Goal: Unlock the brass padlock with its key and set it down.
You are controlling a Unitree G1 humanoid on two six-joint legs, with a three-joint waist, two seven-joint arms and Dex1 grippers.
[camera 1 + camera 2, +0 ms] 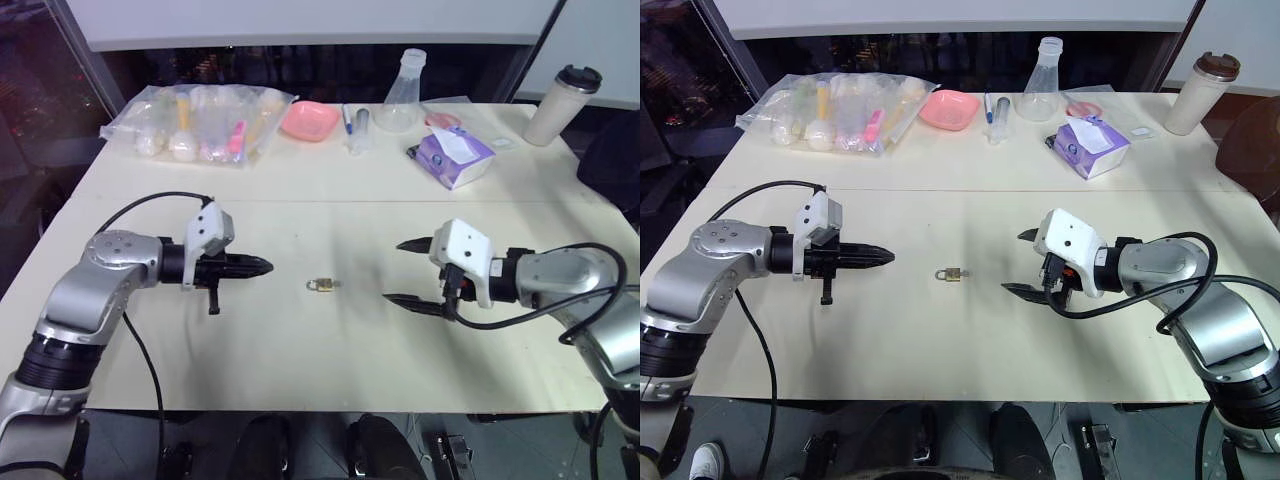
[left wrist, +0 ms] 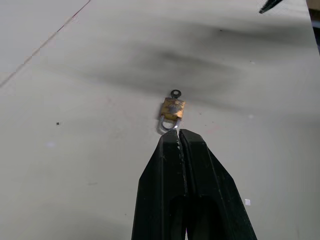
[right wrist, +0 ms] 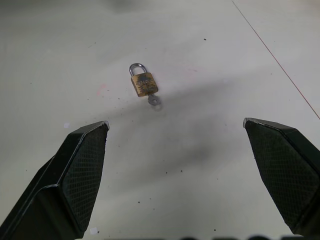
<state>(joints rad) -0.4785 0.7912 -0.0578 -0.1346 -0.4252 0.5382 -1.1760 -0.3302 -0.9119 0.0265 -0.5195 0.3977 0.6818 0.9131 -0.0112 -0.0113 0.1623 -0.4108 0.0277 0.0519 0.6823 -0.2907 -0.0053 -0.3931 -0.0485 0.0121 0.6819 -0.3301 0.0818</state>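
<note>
Two grippers flank the brass padlock (image 1: 320,285), seen from the head cam lying flat mid-table (image 1: 300,350), touched by neither. Left gripper (image 1: 262,266) is pinched together, empty; right gripper (image 1: 405,272) is spread wide. Left wrist cam: key (image 2: 175,93) is seated in the lock's base. Right wrist cam: shackle looks closed (hard to confirm). Unlocking judged not yet done; gripping and key turn remain.

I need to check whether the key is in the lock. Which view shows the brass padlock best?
The right wrist view: the brass padlock lies flat on the table, shackle, body and key all plain. The left wrist view shows it nearly as well, just beyond the left gripper. Both eye views show a small speck.
</note>
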